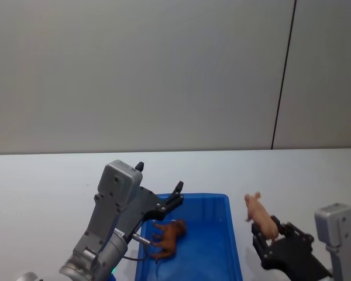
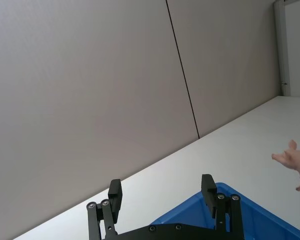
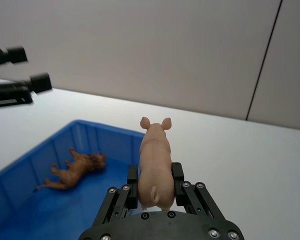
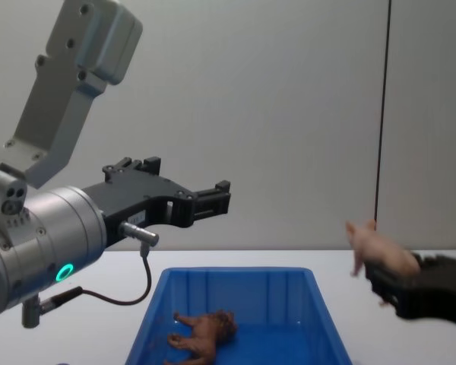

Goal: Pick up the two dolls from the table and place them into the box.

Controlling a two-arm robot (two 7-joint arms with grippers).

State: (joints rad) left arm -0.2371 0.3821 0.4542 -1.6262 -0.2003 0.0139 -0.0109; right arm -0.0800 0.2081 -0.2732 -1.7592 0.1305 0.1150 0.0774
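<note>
Pink, smooth and seemingly moulded in hard plastic, the pale doll (image 3: 154, 160) is being pinched across its hindquarters by the right gripper (image 3: 155, 172), whose fingers are pressing on both flanks just ahead of the tail. The doll is riding upright in the air, snout pointing away from the wrist, beside the right rim of the box (image 1: 206, 197) and over the table (image 1: 47, 175) rather than over the bin. Judged from its look, this figure is light and stiff but slippery. Its thin legs and ears are offering poor purchase, so the broad trunk is the sensible place to hold. A grasp this far back is leaving the head and shoulders overhanging, which may let the body pivot if jolted. The reddish-brown doll (image 1: 168, 237) is lying on its side on the blue floor of the box, toward the left wall, legs stretched out; its shaggy surface is probably giving more friction than the pink one. It is the bin's sole visible content, and the bin is sitting toward the table's near edge. The left gripper (image 1: 159, 177) is hovering above the box's far left corner, fingers spread and holding nothing. Release will likely call for carrying the pink doll past the thick rim first, since a light rigid figure may bounce off a sloped wall.
</note>
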